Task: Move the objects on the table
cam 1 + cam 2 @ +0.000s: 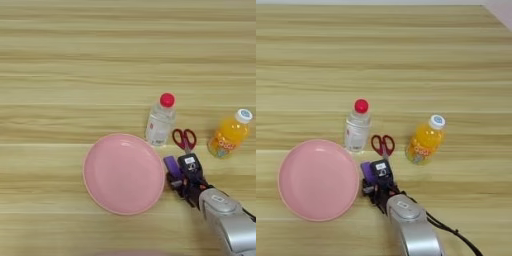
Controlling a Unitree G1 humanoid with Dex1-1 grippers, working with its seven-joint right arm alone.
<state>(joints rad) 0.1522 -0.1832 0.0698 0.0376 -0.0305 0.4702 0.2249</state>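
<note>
- Objects on the wooden surface [75, 60]: pink plate [123, 173] at centre.
- Clear bottle [160, 121] at one o'clock of it; a sideways nudge could topple it.
- Red-handled scissors [184, 138] beside the bottle.
- Purple block [171, 164] at the plate's three o'clock, at the right gripper [184, 176]; jaws' state unclear, so it could slip.

The forearm [415, 232] is a smooth, rounded silver shell, and near its wrist end sits a small grey rounded-rectangle inset [218, 198]. Beyond the wrist the claw [376, 176] is black and blocky, a cluster of dark angular parts, with a small white label [189, 160] on its top face and a tiny reddish spot among the dark parts below. A thin black cable [456, 234] runs from beside the silver shell out along its right side, towards the bottom right corner of the surface.
</note>
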